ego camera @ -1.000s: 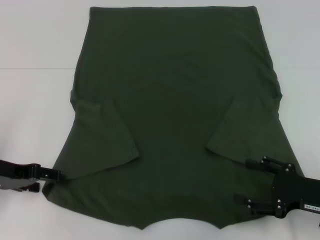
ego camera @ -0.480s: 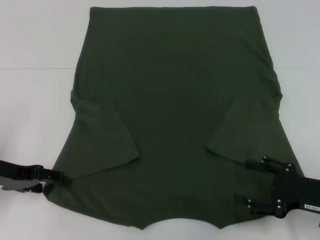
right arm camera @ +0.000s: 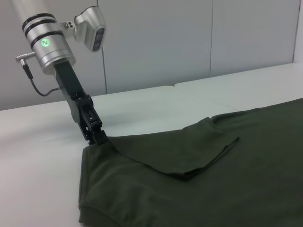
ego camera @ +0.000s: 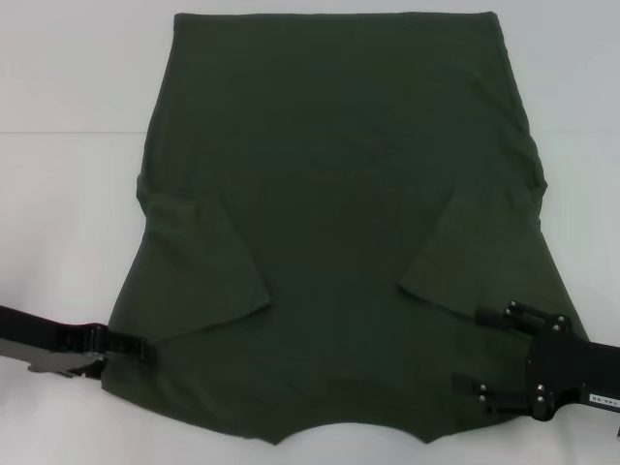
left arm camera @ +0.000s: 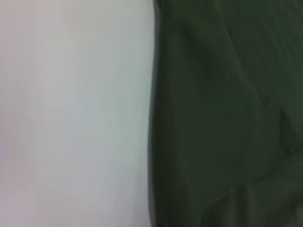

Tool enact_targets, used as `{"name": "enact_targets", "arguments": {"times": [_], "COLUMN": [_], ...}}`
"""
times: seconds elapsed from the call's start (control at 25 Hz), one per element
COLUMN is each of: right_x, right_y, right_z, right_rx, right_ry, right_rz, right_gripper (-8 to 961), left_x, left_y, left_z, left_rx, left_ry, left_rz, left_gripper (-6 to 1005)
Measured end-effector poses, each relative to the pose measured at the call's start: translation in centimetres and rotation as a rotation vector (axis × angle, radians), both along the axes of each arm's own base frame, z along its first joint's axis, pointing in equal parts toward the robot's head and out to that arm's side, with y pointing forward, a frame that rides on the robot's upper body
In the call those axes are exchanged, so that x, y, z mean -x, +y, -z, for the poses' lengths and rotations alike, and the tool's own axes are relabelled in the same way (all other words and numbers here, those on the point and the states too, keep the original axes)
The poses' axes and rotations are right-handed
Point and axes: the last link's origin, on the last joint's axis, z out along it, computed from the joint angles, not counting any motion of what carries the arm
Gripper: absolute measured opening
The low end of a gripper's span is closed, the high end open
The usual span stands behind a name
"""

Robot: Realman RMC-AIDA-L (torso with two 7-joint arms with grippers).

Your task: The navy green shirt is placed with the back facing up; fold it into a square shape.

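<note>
The navy green shirt lies flat on the white table, plain side up, with both sleeves folded in over the body and the collar notch at the near edge. My left gripper reaches in low from the left and its tip rests on the shirt's near left shoulder corner. The right wrist view shows the left gripper touching that corner of the shirt. My right gripper stands open over the near right shoulder, one finger on either side of a stretch of cloth. In the left wrist view the shirt fills half the picture.
The white table surrounds the shirt on the left, right and far sides, with a seam line running across it. Grey wall panels stand behind the table in the right wrist view.
My left gripper has slid to the right, from just off the shirt's left edge onto its shoulder corner. The right gripper has stayed in place.
</note>
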Motion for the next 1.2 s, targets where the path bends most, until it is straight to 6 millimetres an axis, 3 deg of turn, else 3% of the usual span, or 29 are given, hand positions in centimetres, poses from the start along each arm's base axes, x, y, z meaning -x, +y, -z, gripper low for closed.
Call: {"name": "enact_targets", "arguments": {"times": [0.8,1.0,1.2], "right_x": [0.1,0.1,0.2], "right_y": [0.2,0.2,0.2], "right_z": [-0.1,-0.2,-0.1], "right_rx": [-0.010,-0.008,0.001], "right_ry": [0.008,0.011,0.017], "right_rz": [0.007,0.003,0.009], "right_gripper": [948,947,947], "left_x": [-1.5,-1.5,-1.4], "left_y": [1.0,1.2,1.2], "left_z": [1.0,1.2,1.0], "left_rx": [0.029,0.033,0.027], "left_ry": [0.026,0.047,0.048], "left_rz": [0.056,0.063,0.059], "left_gripper": [711,471,299]}}
